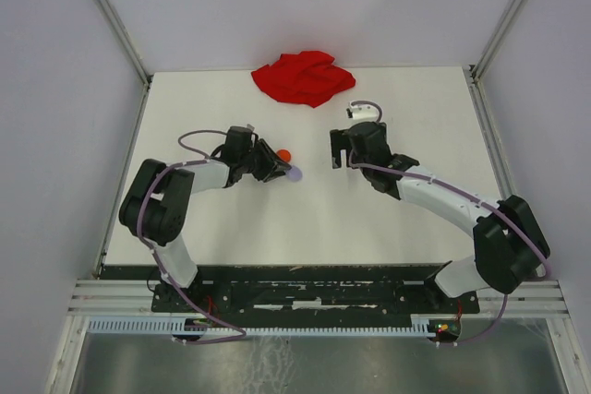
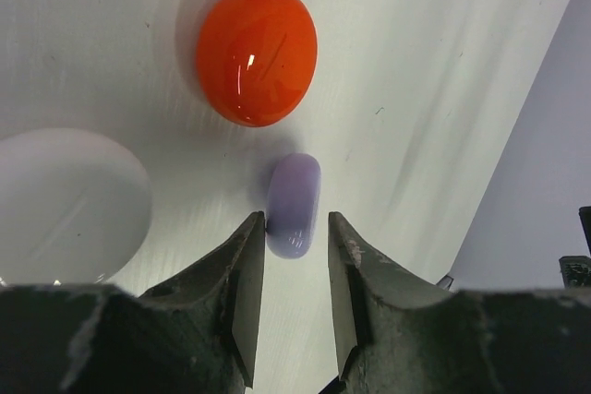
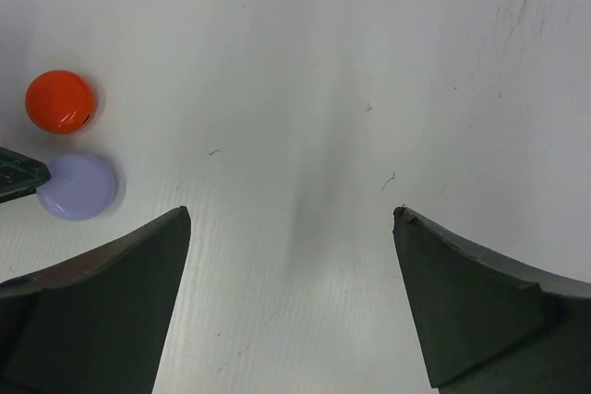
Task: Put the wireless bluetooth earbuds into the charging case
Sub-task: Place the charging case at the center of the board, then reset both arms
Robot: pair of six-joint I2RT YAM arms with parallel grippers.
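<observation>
No earbuds show in any view. A lavender round case (image 2: 294, 196) sits just ahead of my left gripper (image 2: 295, 219), seen edge-on there. It touches the left fingertip (image 2: 251, 228), and a gap separates it from the other one. The jaws stand narrowly apart. From above, the same case (image 1: 294, 173) lies at the tip of the left gripper (image 1: 280, 170). An orange round case (image 2: 256, 54) rests just beyond it, and a white one (image 2: 65, 205) lies to the left. My right gripper (image 3: 291, 211) hangs wide open over bare table, right of both cases.
A crumpled red cloth (image 1: 305, 77) lies at the back of the white table (image 1: 388, 219). Grey walls close in the left, right and far sides. The right wrist view shows the orange case (image 3: 60, 101) and the lavender one (image 3: 80, 186) at its far left.
</observation>
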